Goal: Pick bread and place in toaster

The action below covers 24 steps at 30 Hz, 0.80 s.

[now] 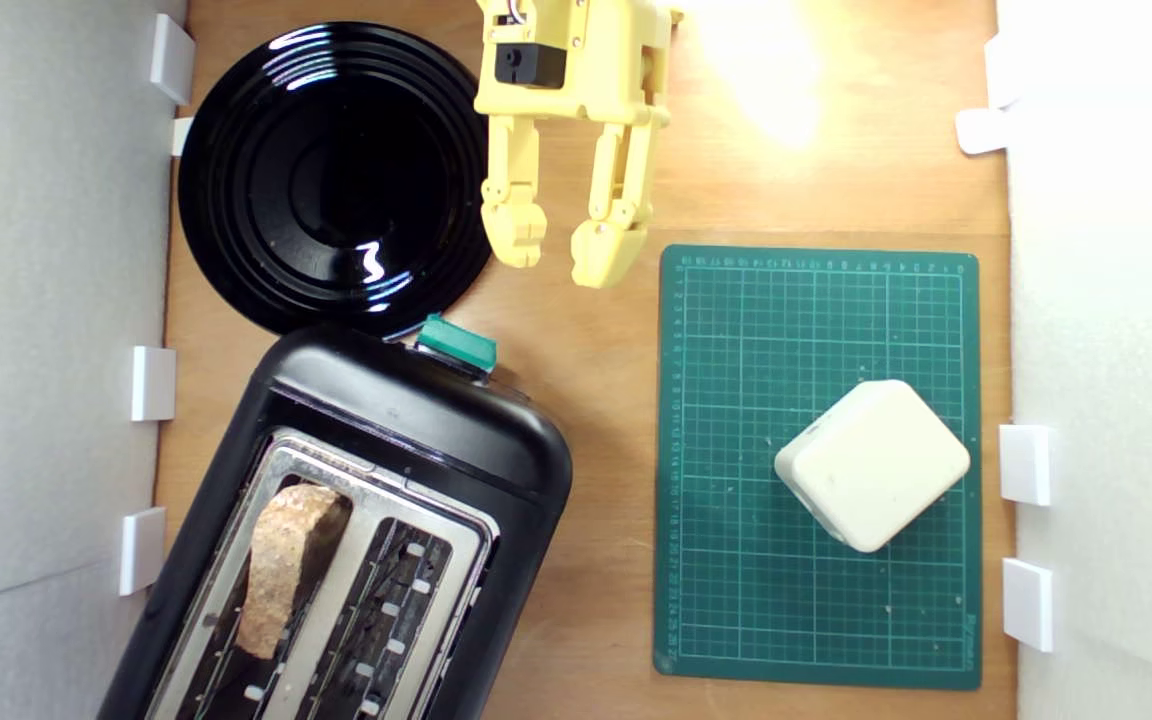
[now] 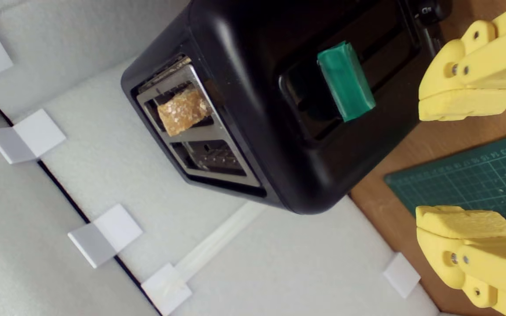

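White foam walling [image 1: 46, 300] closes off the exterior view's left, with small white brackets [image 1: 153, 383] along the seam where it meets the wooden worktop [image 1: 586, 400]. Just inside that edge sits a round black plate [image 1: 331, 175], and below it the toaster [image 1: 406, 430], set at a slant, its far end cut off by the frame's lower border. The plate's rim runs right up to the toaster's end by the green lever knob [image 1: 456, 343]; whether they touch cannot be told. The bread [image 1: 281, 565] stands in the slot nearer the left wall, its crust poking above the silver top; in the wrist view only a brown stub of it [image 2: 183, 112] shows, and its lower part is hidden in the slot. The other slot's depth is too dark to read.

Rightward, the yellow pincer [image 1: 556, 250] hangs over bare wood between plate and green cutting mat [image 1: 736, 620], jaws parted with a clear gap and nothing between them. The arm above it is cropped. Open worktop lies around its tips, with a strip running down between toaster and mat.

On the mat rests a cream rounded block [image 1: 873, 463]. Glare washes out the wood at top right, and more white wall bounds the exterior view's right.
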Available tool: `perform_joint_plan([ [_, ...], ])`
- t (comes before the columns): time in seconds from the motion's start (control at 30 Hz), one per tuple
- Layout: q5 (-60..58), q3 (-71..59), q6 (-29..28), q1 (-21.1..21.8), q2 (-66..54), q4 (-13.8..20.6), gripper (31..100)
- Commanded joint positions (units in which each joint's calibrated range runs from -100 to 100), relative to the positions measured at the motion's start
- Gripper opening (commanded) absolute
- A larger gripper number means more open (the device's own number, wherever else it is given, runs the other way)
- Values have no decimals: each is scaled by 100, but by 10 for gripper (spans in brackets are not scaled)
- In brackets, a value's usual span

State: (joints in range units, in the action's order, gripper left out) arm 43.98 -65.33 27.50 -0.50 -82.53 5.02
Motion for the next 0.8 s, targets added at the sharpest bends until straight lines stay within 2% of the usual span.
perform_joint_plan([
  [0.0,21,-481,62,171,-666,-40,783],
  [0.1,21,-844,35,171,-990,-40,727],
  [0.17,21,-1216,41,171,-1248,-40,661],
  [0.27,21,-1461,30,171,-1398,-40,628],
  [0.47,21,-2069,25,171,-1597,-49,601],
  [0.77,21,-2705,35,163,-1622,-40,602],
])
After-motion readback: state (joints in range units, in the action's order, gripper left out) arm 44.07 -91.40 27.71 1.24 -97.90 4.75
